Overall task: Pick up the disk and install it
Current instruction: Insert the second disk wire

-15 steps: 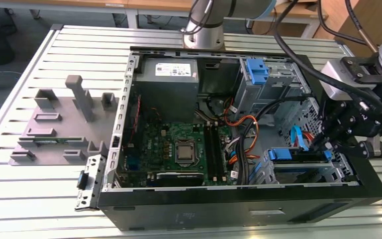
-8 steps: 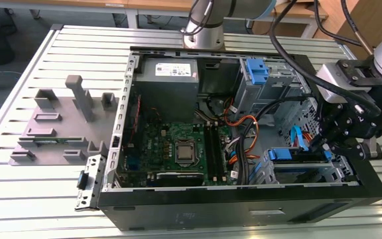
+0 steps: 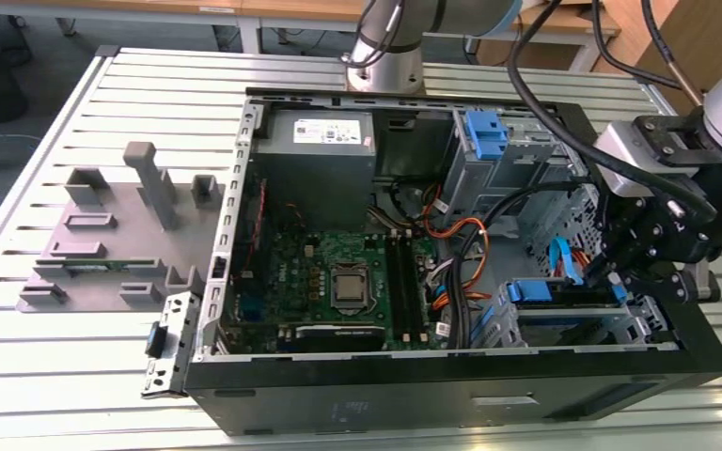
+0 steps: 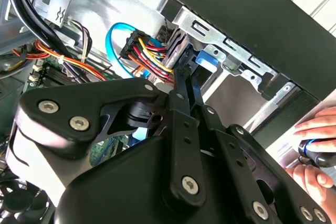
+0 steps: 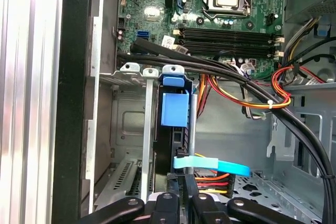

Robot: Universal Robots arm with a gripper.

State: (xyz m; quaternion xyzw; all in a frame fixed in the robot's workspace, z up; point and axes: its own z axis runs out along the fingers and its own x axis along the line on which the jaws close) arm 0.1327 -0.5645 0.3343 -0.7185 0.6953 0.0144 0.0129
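We see an open computer case (image 3: pixel 462 376) lying on a slatted metal table (image 3: pixel 35 376), with the motherboard (image 3: pixel 336 272) at the centre of the exterior view. The gripper (image 3: pixel 619 274) reaches down into the case at the right of that frame, over the drive cage (image 3: pixel 549 319) in the lower right corner of the chassis.

The disk (image 5: pixel 174 109) stands on edge in the drive cage, at the lower centre of the first wrist view, its blue carrier tab facing us between the cage's metal rails. In the exterior view its blue bracket (image 3: pixel 540 291) shows just left of the gripper. The gripper (image 5: pixel 181 195) meets the disk's edge at the bottom of the first wrist view, its fingers (image 4: pixel 181 85) drawn close together on the thin edge, pinching it.

A light blue data cable (image 5: pixel 212 165) crosses just above the gripper, beside red, yellow and orange wires (image 5: pixel 247 95).

A second blue bracket (image 3: pixel 487 136) sits in the upper bay. A person's hand (image 4: pixel 315 150) appears at the right edge of the second wrist view, outside the case.
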